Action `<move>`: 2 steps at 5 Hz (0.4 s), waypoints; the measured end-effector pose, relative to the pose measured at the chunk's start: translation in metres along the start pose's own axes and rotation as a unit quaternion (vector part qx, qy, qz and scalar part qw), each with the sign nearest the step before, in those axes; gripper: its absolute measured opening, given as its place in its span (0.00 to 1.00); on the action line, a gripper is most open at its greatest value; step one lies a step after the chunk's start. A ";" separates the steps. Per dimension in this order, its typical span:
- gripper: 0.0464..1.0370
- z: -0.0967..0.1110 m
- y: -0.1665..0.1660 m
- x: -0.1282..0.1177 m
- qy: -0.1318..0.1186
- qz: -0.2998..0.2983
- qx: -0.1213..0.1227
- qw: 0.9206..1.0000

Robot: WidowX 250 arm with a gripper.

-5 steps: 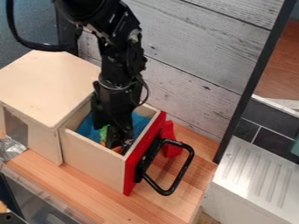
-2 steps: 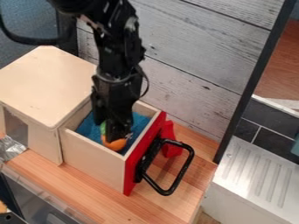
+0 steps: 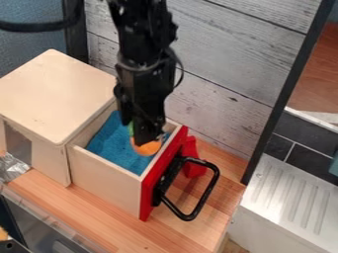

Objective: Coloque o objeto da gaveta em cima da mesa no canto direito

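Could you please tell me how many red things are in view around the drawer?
2: the flat red front panel of the open wooden drawer, and a red object on the wooden tabletop, behind the black handle. Others may be hidden.

Pale, smooth, matt wood is seen in the cabinet (image 3: 56, 94); the drawer (image 3: 105, 173) is lined with rough blue cloth (image 3: 115, 141) — its black handle (image 3: 204, 195) is glossy, and crinkled foil (image 3: 12, 168) is seen at left.

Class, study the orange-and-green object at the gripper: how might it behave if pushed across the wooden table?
The orange-and-green object would probably roll, since its orange part curves round. It may be light, being small beside the drawer. It looks fairly stiff: its outline shows no sag below the gripper.
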State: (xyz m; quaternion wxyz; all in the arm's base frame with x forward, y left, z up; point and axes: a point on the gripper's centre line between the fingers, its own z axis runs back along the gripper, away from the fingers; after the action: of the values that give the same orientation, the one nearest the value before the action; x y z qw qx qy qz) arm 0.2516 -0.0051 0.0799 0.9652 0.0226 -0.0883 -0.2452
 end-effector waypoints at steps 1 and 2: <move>0.52 0.007 0.000 0.000 -0.006 0.000 0.007 1.000; 0.52 0.011 -0.006 -0.007 -0.005 0.000 -0.002 1.000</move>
State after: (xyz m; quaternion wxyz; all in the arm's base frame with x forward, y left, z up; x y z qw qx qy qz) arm 0.2407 -0.0068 0.0895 0.9647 0.0191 -0.0923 -0.2458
